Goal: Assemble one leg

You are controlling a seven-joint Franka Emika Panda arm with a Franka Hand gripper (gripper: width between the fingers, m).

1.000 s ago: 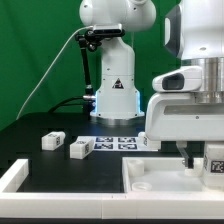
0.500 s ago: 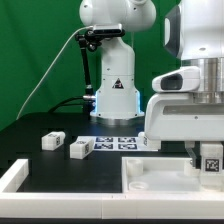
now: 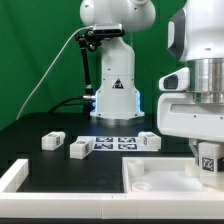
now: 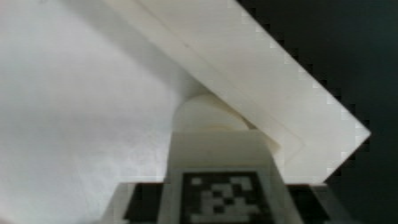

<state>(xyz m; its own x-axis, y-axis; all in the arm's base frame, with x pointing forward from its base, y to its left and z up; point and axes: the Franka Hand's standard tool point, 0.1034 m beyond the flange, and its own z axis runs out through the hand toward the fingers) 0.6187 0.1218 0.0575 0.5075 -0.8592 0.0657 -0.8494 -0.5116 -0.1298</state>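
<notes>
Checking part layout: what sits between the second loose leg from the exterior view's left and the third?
The marker board lies between the second leg and the third leg, shown in the exterior view.

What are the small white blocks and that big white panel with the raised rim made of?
The blocks look like matte white plastic: crisp edges, no grain, no shine; their black-and-white tags seem printed stickers. The panel looks the same, probably plastic: the wrist view shows a dull, finely textured white surface.
</notes>
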